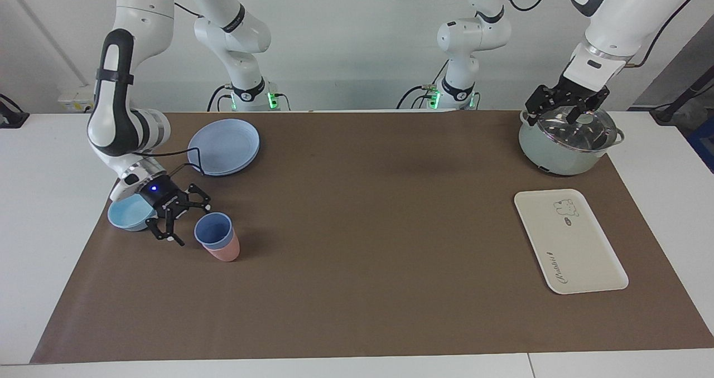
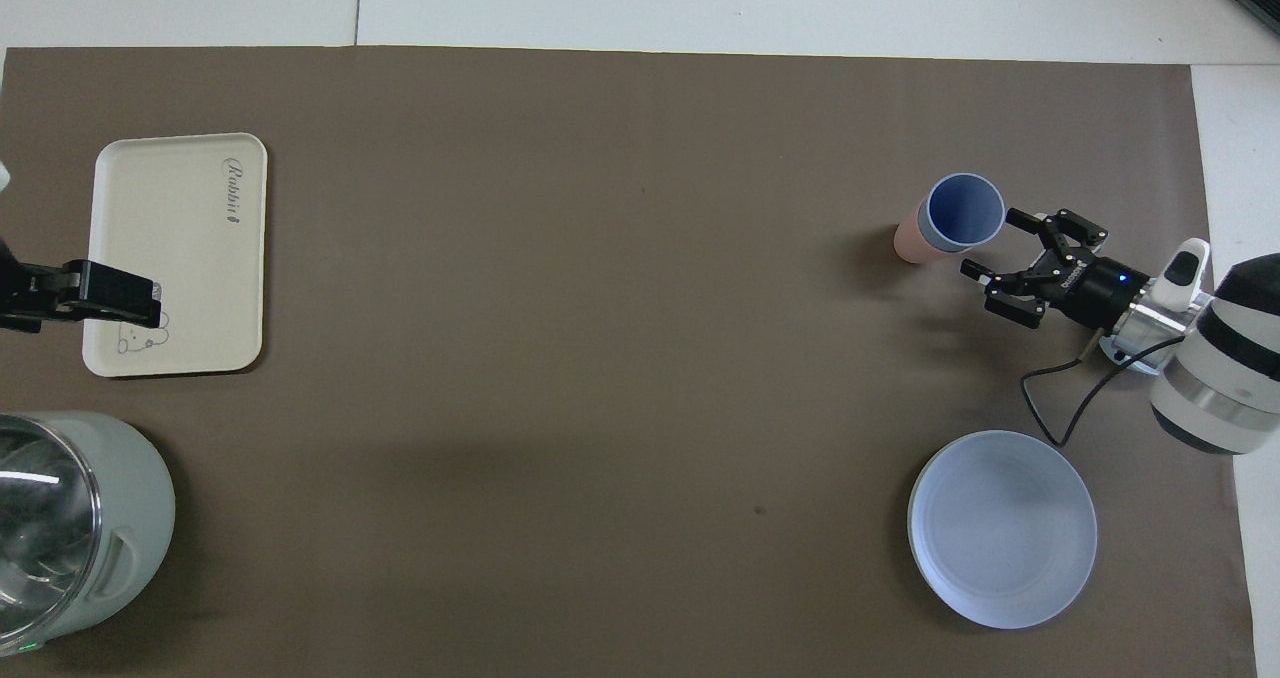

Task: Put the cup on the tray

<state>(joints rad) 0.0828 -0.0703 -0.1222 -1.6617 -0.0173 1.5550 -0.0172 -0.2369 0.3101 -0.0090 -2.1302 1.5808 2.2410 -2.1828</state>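
The periwinkle-blue cup [image 1: 213, 228] stands nested inside a salmon-pink cup [image 1: 226, 251] toward the right arm's end of the table; in the overhead view the blue cup [image 2: 965, 210] shows its open mouth with the pink cup [image 2: 910, 241] around it. My right gripper [image 1: 184, 220] is open, low beside the stacked cups, its fingers pointing at them without touching; it also shows in the overhead view [image 2: 990, 244]. The cream-white tray [image 1: 569, 241] lies empty toward the left arm's end, also in the overhead view [image 2: 180, 248]. My left gripper [image 1: 563, 113] waits, open, high over the tray.
A light-blue bowl [image 1: 128, 213] sits under the right wrist. A round blue plate [image 1: 223, 144] lies nearer to the robots than the cups, seen overhead too [image 2: 1000, 528]. A pale green pot [image 1: 563, 149] with a glass lid stands nearer to the robots than the tray.
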